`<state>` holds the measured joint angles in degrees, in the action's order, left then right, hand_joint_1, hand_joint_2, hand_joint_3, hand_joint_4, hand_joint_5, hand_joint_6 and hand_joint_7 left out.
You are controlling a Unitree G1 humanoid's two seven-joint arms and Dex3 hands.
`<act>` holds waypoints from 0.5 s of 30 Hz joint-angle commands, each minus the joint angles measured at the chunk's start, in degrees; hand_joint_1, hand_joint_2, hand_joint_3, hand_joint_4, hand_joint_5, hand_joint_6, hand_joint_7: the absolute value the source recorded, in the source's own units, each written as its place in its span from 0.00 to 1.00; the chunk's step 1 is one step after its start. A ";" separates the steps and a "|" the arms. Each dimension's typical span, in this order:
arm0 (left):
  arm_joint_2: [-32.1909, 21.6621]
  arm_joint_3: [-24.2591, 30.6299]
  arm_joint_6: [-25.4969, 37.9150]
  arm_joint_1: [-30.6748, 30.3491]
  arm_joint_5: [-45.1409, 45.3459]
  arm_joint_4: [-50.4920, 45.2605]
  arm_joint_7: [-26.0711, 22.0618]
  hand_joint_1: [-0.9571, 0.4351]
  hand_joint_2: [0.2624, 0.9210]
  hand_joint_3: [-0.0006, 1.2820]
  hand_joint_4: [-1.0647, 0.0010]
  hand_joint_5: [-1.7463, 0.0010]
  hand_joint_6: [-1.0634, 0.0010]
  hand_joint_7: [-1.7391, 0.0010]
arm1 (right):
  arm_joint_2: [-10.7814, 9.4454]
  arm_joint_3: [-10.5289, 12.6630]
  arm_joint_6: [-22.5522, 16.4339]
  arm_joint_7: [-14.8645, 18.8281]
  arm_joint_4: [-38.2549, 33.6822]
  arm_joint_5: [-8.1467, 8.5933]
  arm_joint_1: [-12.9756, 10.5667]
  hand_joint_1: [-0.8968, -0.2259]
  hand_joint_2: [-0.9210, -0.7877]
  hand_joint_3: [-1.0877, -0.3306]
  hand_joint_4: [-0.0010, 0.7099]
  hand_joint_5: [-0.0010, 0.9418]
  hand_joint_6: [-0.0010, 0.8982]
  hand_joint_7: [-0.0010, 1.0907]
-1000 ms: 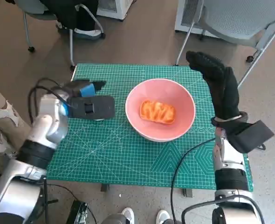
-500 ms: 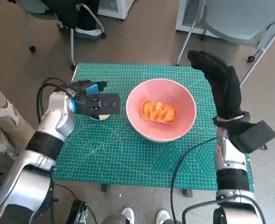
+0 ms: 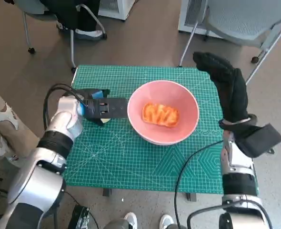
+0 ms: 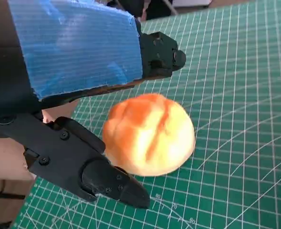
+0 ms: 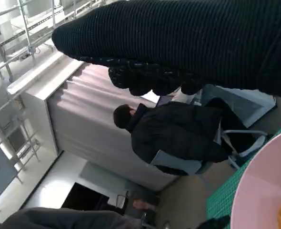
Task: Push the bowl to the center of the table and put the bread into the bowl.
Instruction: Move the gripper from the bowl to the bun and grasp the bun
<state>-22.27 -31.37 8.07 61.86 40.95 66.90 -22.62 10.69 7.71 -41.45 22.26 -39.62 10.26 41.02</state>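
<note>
Green gridded cutting mat (image 3: 131, 157) covers the desk. Round orange-glazed bread roll (image 4: 150, 134) lies on it between the left hand's (image 3: 105, 108) spread fingers, beside the pink bowl (image 3: 188, 125) holding another piece of bread (image 3: 160, 114). Right hand (image 3: 225, 85) raised, holding nothing.

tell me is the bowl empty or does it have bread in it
Not empty: the pink bowl holds one bread piece.

Bright even daylight, soft shadows, wide-angle edge distortion
</note>
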 commanded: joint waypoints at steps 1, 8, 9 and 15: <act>0.93 -0.77 -0.63 2.60 0.58 3.42 0.98 0.29 0.64 0.00 1.00 1.00 0.93 1.00 | 0.36 0.01 1.06 -0.69 0.20 -0.72 -2.05 0.29 0.00 0.32 0.20 0.00 0.00 0.37; 2.30 -1.78 -0.40 3.17 0.63 6.66 1.29 0.30 0.65 0.00 1.00 1.00 0.93 1.00 | 0.70 0.22 1.62 -0.85 1.01 -0.66 -2.60 0.27 0.00 0.32 0.20 0.00 0.00 0.37; 2.51 -1.93 -0.35 3.11 0.64 7.02 1.33 0.31 0.65 0.00 1.00 1.00 0.93 1.00 | 0.77 0.26 1.72 -0.86 1.18 -0.62 -2.70 0.27 0.00 0.32 0.20 0.00 0.00 0.37; 3.19 -2.36 -0.35 2.75 0.53 8.65 1.23 0.32 0.65 0.00 1.00 1.00 0.93 1.00 | 0.92 0.47 2.33 -0.91 1.99 -0.42 -3.30 0.25 0.00 0.32 0.21 0.01 0.00 0.38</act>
<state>-19.48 -33.28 7.76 64.18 41.01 74.50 -21.55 11.10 7.99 -40.43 21.71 -37.81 9.85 39.41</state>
